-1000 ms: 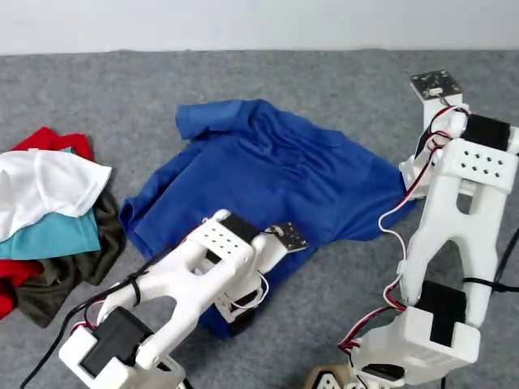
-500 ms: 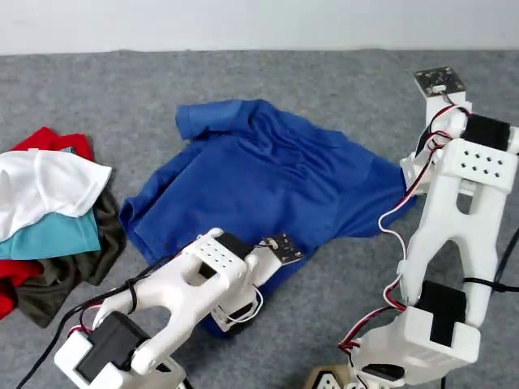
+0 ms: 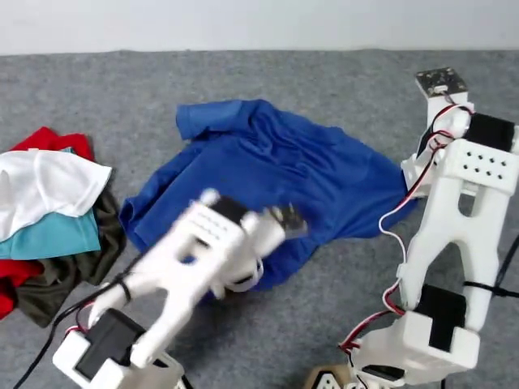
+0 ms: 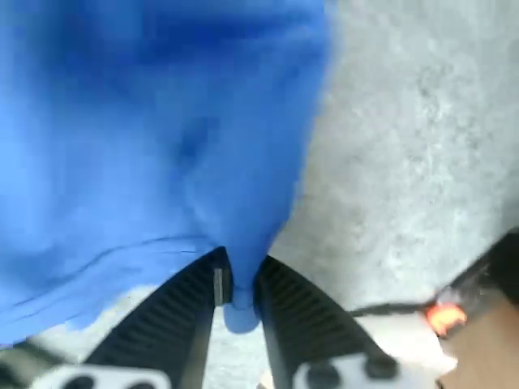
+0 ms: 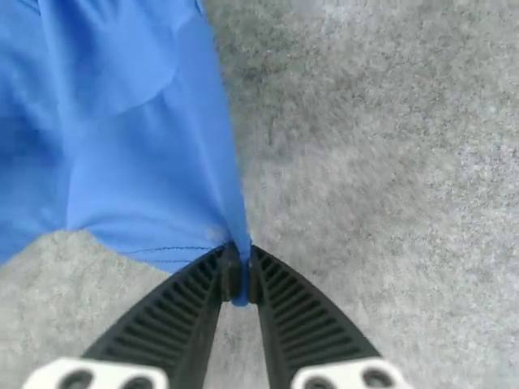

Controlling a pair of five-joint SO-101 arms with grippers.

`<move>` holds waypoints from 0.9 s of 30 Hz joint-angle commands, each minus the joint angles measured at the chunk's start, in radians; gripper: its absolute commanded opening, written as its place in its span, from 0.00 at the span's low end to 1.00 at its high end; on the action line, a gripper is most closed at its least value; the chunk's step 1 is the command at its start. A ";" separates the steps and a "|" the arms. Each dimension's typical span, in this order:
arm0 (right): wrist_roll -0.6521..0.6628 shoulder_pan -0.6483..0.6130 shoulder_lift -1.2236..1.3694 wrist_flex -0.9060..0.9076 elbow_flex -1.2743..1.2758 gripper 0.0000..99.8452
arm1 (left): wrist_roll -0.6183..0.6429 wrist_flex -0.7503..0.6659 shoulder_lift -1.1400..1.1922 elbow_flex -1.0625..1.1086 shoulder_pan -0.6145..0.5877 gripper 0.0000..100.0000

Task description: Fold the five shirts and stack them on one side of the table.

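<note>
Blue shirt (image 3: 268,170) spread mid-frame on grey table (image 3: 340,89), pinched at two edges.
Left gripper (image 4: 237,288) clamps lower hem; right gripper (image 5: 235,275) clamps right-edge corner (jaws nearly closed on cloth). Other shirts (image 3: 49,203) piled at left edge.

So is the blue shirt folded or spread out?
Spread out: the blue shirt lies open and rumpled, left tool and right tool each pinching an edge.

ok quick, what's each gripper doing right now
Left gripper: shut on the blue shirt, pinching a fold of it.
Right gripper: shut on the same shirt's edge.
</note>
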 commanded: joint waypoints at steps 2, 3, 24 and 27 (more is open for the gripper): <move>0.043 0.015 -0.093 0.071 -0.068 0.01 | 0.018 0.064 -0.100 -0.403 -0.178 0.01; 0.043 0.013 -0.105 0.082 -0.068 0.01 | 0.018 0.061 -0.109 -0.466 -0.206 0.01; 0.003 -0.170 -0.306 0.002 -0.559 0.01 | 0.017 -0.239 -0.132 -1.006 -0.486 0.01; 0.003 -0.176 -0.314 -0.082 -0.631 0.01 | 0.009 -0.239 -0.132 -1.076 -0.482 0.01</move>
